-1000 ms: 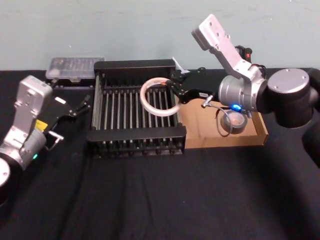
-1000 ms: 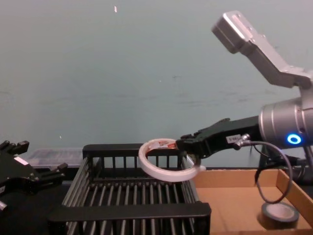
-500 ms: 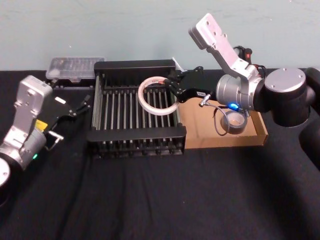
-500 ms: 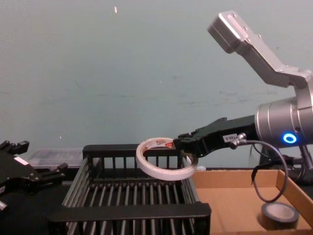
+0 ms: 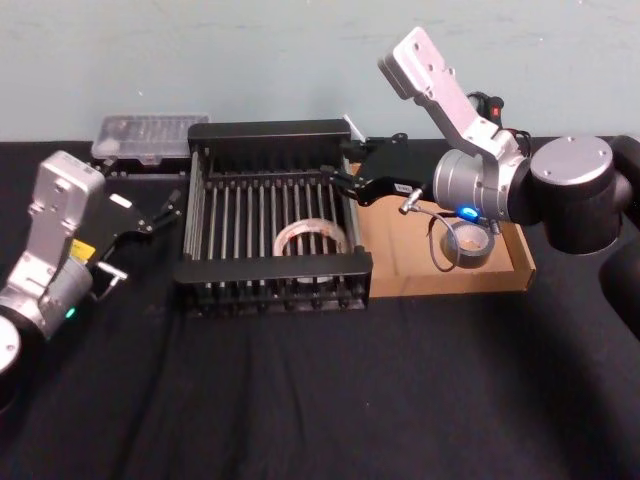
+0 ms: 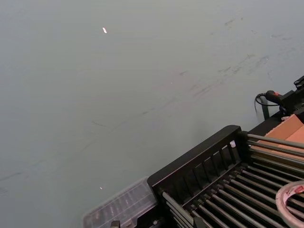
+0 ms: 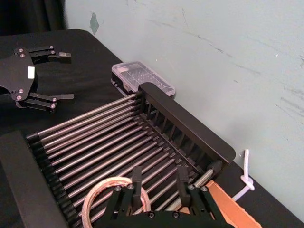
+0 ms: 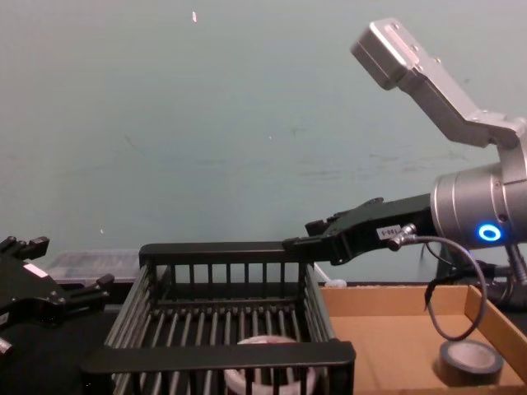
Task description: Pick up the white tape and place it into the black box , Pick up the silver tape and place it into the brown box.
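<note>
My right gripper (image 5: 333, 182) hangs over the black box (image 5: 270, 268) at its right rim, jaws apart and holding nothing. The white tape (image 5: 311, 238) lies flat on the bars below and forward of the jaws, in the box's near right corner, and in the right wrist view it sits just under the fingertips (image 7: 137, 176) without touching them. So I judge that half of the job done. The silver tape (image 5: 467, 243) lies flat, hole up, well to the right of the black box. It already rests on the floor of the brown box (image 5: 400, 262), which butts against the black box's right wall. That roll is behind the jaws, under my right wrist, so reaching it would mean drawing the arm back away from the black box and tipping down. It looks to be where it belongs, so I read the coming move as a plain withdrawal. The wrist cable (image 5: 437, 240) loops down right beside the silver roll and could snag it. My left gripper (image 5: 168, 211) hangs still above the tabletop (image 5: 320, 380) left of the black box, jaws apart, far from both rolls. A clear plastic case (image 5: 150, 135) lies behind the black box's left corner, out of the way.
</note>
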### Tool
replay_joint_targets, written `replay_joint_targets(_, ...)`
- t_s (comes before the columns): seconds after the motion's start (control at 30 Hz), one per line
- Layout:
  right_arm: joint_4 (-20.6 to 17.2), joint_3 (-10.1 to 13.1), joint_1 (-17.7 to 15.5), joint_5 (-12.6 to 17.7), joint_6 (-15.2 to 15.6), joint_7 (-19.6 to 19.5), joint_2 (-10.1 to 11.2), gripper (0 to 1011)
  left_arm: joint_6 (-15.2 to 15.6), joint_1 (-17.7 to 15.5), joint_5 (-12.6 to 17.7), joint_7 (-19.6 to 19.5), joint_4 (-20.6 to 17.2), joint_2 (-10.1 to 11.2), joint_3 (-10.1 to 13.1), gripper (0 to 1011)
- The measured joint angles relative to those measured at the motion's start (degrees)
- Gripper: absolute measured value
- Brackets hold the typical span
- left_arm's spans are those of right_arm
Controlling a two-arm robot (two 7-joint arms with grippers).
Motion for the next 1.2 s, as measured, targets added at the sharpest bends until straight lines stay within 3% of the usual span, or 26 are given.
replay_joint_targets(0.37,-0.1,0.0,-0.1,0.1,0.1,0.0,0.1,798,0.0,0.0,0.0,0.0,0.0,0.0,0.0,1002)
replay_joint_targets(0.63,-0.1,0.0,-0.1,0.1,0.1,0.0,0.1,999,0.0,0.0,0.0,0.0,0.0,0.0,0.0,1001)
replay_joint_targets(0.87,-1.4,0.8,-1.0,0.0,0.0,-1.4,0.4,1003,0.0,0.0,0.0,0.0,0.0,0.0,0.0,1001)
replay_joint_targets(1.2,-7.9,6.0,-8.2,-2.2,-3.9,-9.0,3.1,1002,0.0,0.0,0.0,0.0,0.0,0.0,0.0,1001)
